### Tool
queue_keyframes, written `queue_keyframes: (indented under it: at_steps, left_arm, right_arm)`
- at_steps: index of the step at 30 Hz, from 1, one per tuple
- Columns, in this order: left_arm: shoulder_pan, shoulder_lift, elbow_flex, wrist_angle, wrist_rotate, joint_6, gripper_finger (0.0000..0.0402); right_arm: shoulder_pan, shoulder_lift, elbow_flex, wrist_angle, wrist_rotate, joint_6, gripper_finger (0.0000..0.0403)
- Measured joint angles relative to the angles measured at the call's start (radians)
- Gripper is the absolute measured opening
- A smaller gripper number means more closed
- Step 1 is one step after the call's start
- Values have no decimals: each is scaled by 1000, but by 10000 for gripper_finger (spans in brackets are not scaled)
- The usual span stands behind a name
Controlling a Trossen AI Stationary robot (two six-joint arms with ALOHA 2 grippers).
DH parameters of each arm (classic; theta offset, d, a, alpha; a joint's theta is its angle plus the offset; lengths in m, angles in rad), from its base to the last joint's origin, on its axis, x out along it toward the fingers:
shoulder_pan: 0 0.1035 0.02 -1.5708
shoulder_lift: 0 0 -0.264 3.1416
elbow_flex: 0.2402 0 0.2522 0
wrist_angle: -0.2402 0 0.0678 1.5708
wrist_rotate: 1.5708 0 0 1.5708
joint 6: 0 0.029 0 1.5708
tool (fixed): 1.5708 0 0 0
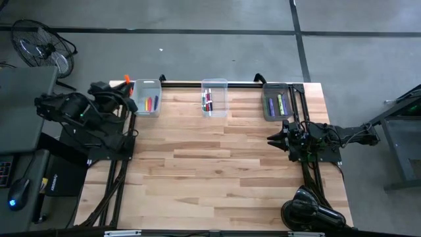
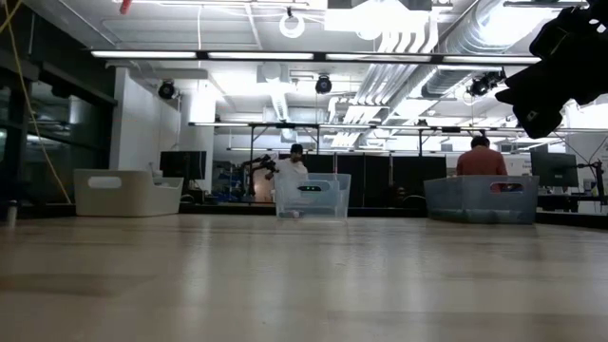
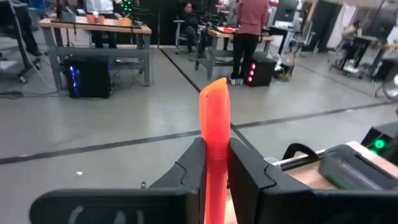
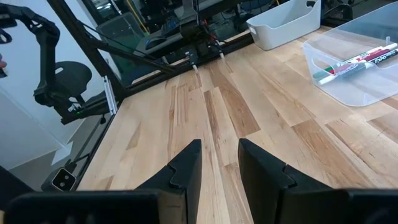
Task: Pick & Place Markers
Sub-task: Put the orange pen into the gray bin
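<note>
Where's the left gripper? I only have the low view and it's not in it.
Observer: By the table's far left corner, beside the left bin. The left gripper is shut on an orange marker.
Operator: Right gripper?
Observer: The right gripper is open and empty, over bare table.
Operator: Anything in the middle bin?
Observer: The middle bin holds a few markers.
</note>
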Motion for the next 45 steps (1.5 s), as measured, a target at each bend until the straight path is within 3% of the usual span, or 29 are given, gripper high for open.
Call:
queue_keyframes:
  at_steps: [10, 15, 18, 23, 27, 31, 45]
  left_arm:
    - [0, -31, -267, 281, 55, 23, 40]
    - [0, -48, -377, 526, 97, 59, 40]
    - [0, -49, -437, 735, 159, 163, 40]
    - [37, -37, -524, 1167, 319, 516, 40]
    - [155, -28, -542, 1349, 457, 679, 40]
    - [329, -40, -543, 1410, 630, 775, 40]
    - [1031, 9, -543, 1379, 1250, 777, 40]
  right_arm:
    - [0, 0, 0, 0, 0, 0, 94]
    - [0, 0, 0, 0, 0, 0, 94]
    - [0, 0, 0, 0, 0, 0, 94]
    - [0, 0, 0, 0, 0, 0, 94]
    - [0, 0, 0, 0, 0, 0, 94]
    - [0, 0, 0, 0, 0, 0, 94]
    - [0, 0, 0, 0, 0, 0, 94]
